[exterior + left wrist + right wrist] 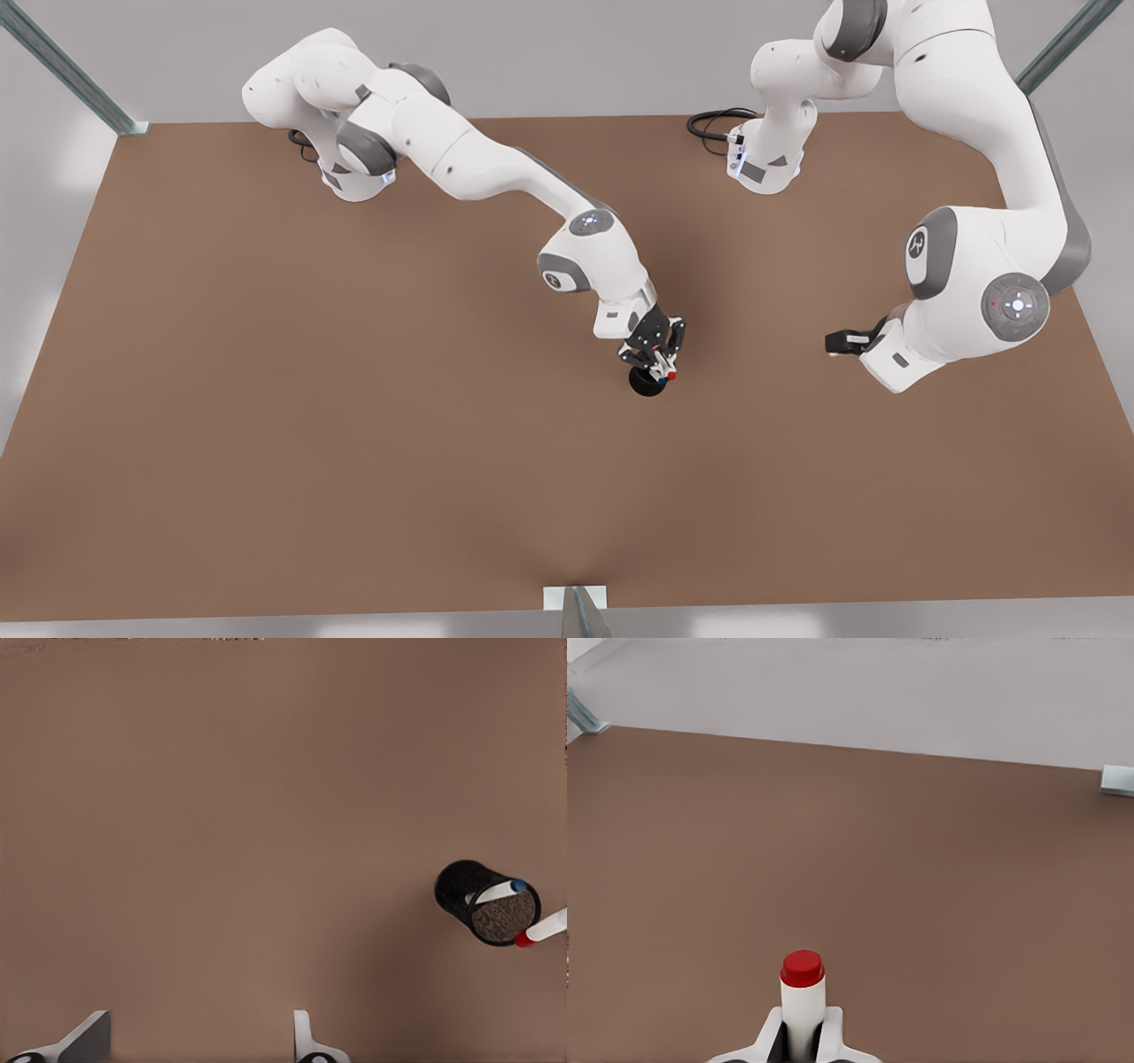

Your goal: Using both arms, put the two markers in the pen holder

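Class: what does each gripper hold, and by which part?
Right gripper holds the red marker by its white barrel, beside the red end; left gripper holds nothing.

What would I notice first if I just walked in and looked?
Two big white arms reach over a brown table. Near its middle, the right gripper holds the red-capped marker just above the black pen holder, where the blue-capped marker sits. The left gripper waits open at the front view's right.

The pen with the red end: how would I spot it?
On the brown table, find the small black mesh pen holder near the middle. Right above its rim the right gripper clamps a white red-ended marker. The blue-tipped marker beside it already leans inside the cup, held by nothing.
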`<state>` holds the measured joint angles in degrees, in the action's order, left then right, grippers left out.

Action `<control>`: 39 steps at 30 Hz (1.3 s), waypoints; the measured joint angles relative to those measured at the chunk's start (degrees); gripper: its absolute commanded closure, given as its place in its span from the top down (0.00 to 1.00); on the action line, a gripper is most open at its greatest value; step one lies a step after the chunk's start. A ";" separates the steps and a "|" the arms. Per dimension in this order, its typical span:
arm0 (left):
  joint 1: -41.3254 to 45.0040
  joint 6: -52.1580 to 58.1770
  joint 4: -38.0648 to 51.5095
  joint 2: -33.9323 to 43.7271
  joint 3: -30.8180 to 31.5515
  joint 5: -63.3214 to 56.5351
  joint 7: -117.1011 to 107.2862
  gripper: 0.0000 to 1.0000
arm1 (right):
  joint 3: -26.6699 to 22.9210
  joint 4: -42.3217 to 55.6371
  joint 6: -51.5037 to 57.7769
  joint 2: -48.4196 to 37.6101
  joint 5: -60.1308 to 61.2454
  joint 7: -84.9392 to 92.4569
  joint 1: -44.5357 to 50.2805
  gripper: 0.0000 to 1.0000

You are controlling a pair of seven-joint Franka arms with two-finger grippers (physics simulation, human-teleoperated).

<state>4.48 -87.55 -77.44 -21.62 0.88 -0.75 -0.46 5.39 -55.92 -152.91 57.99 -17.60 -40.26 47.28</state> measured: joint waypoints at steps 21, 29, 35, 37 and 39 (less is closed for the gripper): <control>0.25 -0.10 -0.02 0.01 0.00 0.01 3.79 1.00 | -1.90 0.16 -5.58 1.60 -3.71 -3.18 0.01 1.00; 0.56 0.01 0.07 0.19 0.19 0.09 4.35 1.00 | -1.06 0.28 19.40 -20.52 0.20 -2.80 -11.20 1.00; 0.99 0.38 0.24 0.34 0.35 0.38 4.56 1.00 | 0.45 -23.35 46.17 -47.98 10.51 5.82 -39.92 1.00; 1.21 0.83 0.26 0.42 0.46 0.46 4.50 1.00 | -0.55 -30.76 48.77 -50.83 11.83 9.97 -44.53 1.00; 1.69 1.43 0.66 0.39 0.45 0.38 4.45 1.00 | -0.52 -32.30 50.72 -50.79 12.58 13.54 -45.88 1.00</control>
<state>6.17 -86.12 -76.77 -21.23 1.33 -0.37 3.99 4.87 -88.23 -102.20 7.20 -5.03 -26.72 1.40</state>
